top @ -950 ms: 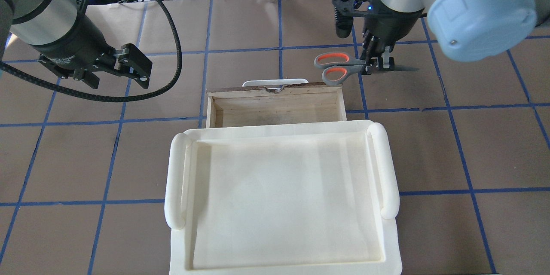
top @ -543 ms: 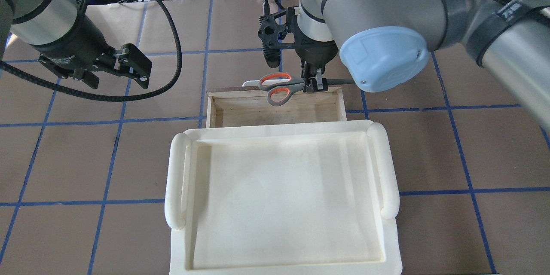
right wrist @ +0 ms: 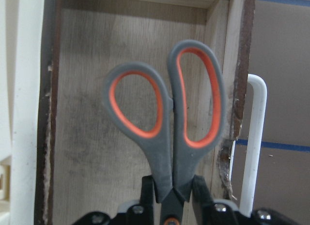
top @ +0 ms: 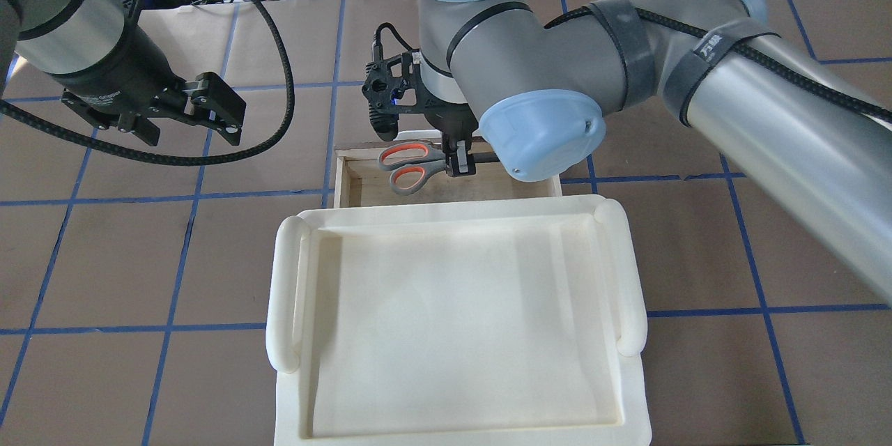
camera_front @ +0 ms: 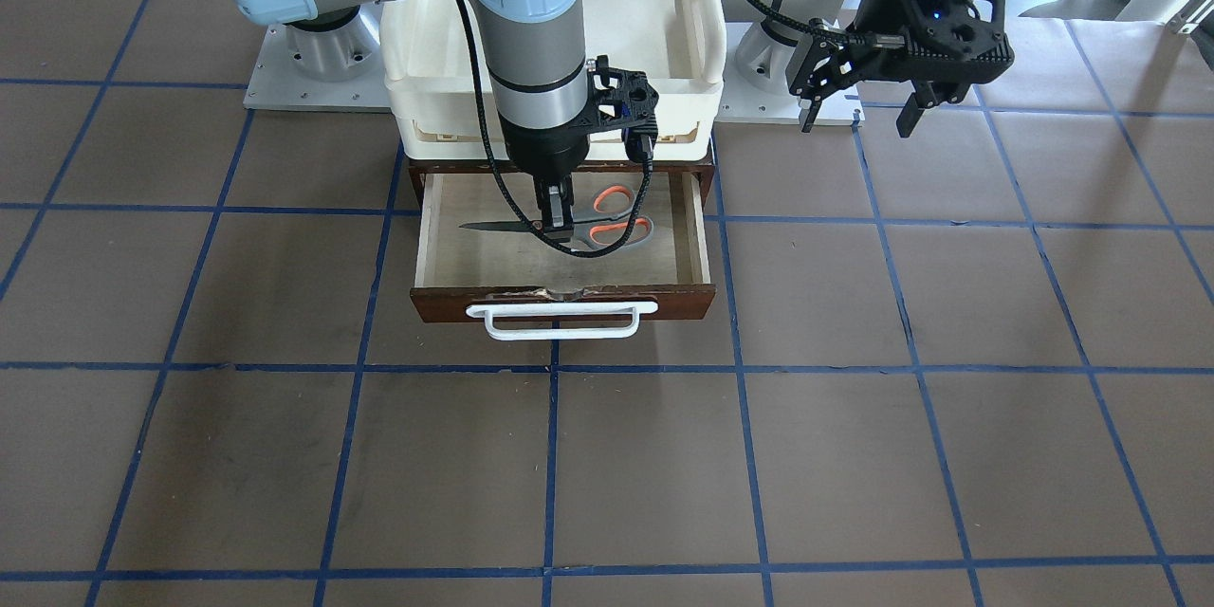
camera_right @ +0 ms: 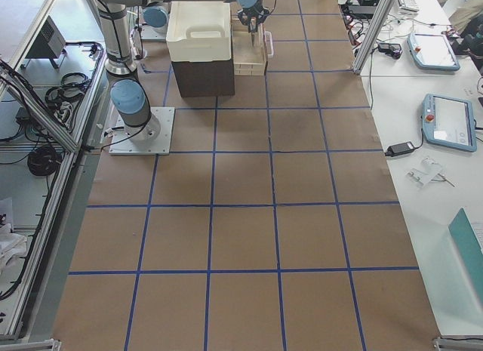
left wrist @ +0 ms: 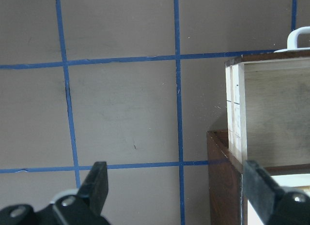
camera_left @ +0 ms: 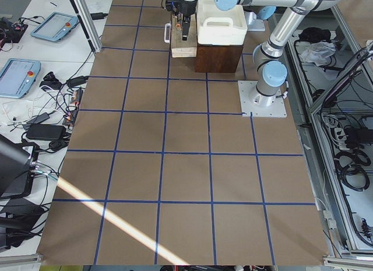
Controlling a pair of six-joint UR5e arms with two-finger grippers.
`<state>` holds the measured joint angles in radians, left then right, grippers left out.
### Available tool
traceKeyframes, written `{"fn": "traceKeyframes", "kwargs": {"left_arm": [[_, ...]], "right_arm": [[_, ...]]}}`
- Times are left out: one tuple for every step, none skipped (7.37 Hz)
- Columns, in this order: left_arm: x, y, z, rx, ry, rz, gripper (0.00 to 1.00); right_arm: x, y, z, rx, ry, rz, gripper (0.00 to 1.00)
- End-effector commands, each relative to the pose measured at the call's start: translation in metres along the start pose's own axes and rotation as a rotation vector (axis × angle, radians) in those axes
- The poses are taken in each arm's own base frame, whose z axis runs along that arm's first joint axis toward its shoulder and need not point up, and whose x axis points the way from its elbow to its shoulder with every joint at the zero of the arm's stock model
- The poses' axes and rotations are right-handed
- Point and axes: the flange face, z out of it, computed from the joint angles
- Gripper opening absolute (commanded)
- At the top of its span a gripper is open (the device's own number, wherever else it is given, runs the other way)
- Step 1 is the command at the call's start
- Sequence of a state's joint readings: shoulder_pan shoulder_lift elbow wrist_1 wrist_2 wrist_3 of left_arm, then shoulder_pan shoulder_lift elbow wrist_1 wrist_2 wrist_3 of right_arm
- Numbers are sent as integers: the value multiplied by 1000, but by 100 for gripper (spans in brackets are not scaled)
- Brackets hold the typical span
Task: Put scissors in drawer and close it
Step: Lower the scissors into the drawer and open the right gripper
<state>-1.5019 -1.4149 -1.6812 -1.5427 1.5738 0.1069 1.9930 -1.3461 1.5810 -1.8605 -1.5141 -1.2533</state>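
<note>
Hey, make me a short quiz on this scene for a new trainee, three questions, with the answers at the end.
1. True or false: the left gripper holds the scissors.
2. The scissors' handles point toward the robot's: A) left, B) right, C) base.
3. Is the drawer open or shut?
Key: 1 false, the right gripper is shut on them, over the drawer's inside; the left gripper is open and empty. 2 A. 3 open.

Silver-grey arms (top: 766, 104) — pale-blue caps (top: 540, 129), black braided cables (top: 288, 94)
</note>
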Motion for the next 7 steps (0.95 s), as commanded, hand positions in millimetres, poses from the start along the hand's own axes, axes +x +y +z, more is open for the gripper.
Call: {"fn": "traceKeyframes", "kwargs": {"left_arm": [[0, 0, 0, -1, 0, 0, 100], [0, 0, 0, 0, 0, 0, 100], [0, 0, 0, 0, 0, 0, 100], [0, 0, 0, 0, 0, 0, 100], [-1, -1, 0, 0, 0, -1, 100], [0, 0, 0, 0, 0, 3, 100], [0, 0, -1, 0, 1, 5, 100]], "right_arm": [[-1, -3, 4, -2, -7, 8, 0], [-1, -3, 6, -2, -11, 19, 31], [-1, -2, 9, -6, -13, 24, 96], [-2, -1, 7, -17, -5, 21, 100], [-2, -1, 0, -17, 6, 29, 100], [1, 8, -10, -12, 24, 54, 100], [-6, 22, -43, -2, 77, 145, 100]]}}
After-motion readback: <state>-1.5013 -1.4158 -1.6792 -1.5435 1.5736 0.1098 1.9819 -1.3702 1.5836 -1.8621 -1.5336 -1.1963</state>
